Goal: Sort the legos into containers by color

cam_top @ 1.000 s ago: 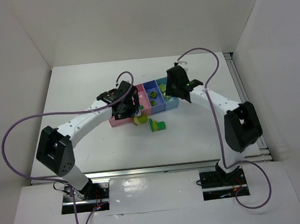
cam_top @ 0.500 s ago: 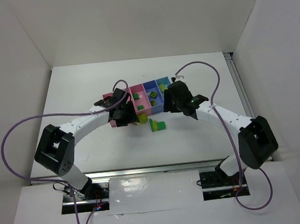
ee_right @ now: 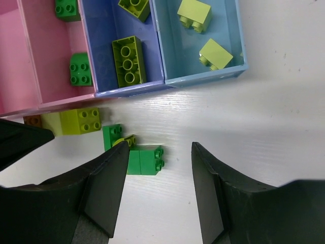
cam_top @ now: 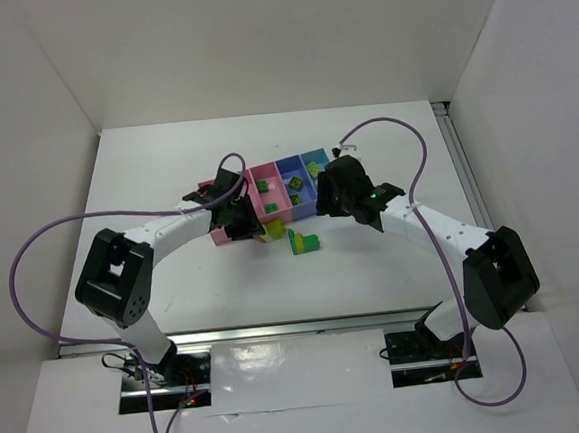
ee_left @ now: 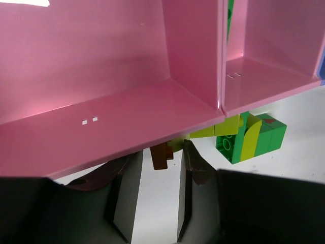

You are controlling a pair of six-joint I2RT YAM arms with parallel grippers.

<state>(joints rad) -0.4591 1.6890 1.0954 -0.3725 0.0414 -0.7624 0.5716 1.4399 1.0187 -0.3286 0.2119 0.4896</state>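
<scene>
At six o'clock of the tray [ee_left: 101, 101], hard against its near pink wall, straddling a small brown brick [ee_left: 161, 155] with the left gripper [ee_left: 158, 178], closing its fingers on either side and pinching nothing yet. Hovering the right gripper [ee_right: 159, 152] a little further round, toward four o'clock, gaping and likewise empty above a clump of dark green bricks [ee_right: 144, 160] on the table [ee_right: 264, 132].

Risking plenty from here:
- Closing so near the wall and catching the tray's lip along with the brick.
- Shoving the whole tray toward twelve o'clock and rattling the sorted bricks [ee_right: 127, 61] inside.
- Squirting the tiny brick out sideways through an off-centre pinch.
- Dragging along the pale yellow brick [ee_right: 51, 123] lying just beside it at three o'clock.
- Crowding both grippers into one small patch and inviting a knock between them.
</scene>
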